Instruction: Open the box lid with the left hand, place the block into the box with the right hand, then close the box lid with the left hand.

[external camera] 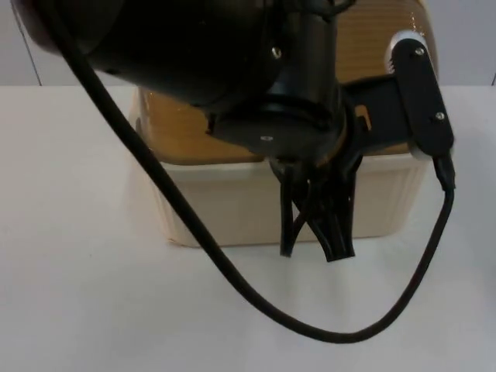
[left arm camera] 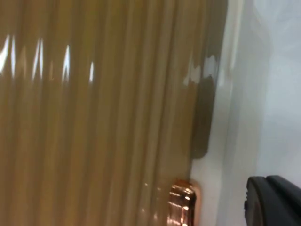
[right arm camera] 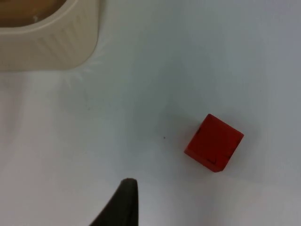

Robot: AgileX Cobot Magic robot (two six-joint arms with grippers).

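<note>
- The box [external camera: 294, 205], cream with ribbed walls, is seen standing on the white counter [external camera: 77, 294], toward its far edge.
- The brown ribbed lid [external camera: 387, 46] is seen over the box in the top view; whether it is already lifted cannot be told, so the opening step is judged as just being started.
- The left gripper [external camera: 318, 244] is held at the front wall of the box, with its fingers slightly spread and nothing between them.
- The red block [right arm camera: 214, 142] is lying on the counter, well apart from the box corner, not yet grasped.
- The right gripper [right arm camera: 120, 207] is hovering near the block; whether its fingers are spread cannot be told.
- Placing the block and closing the lid are left.
</note>
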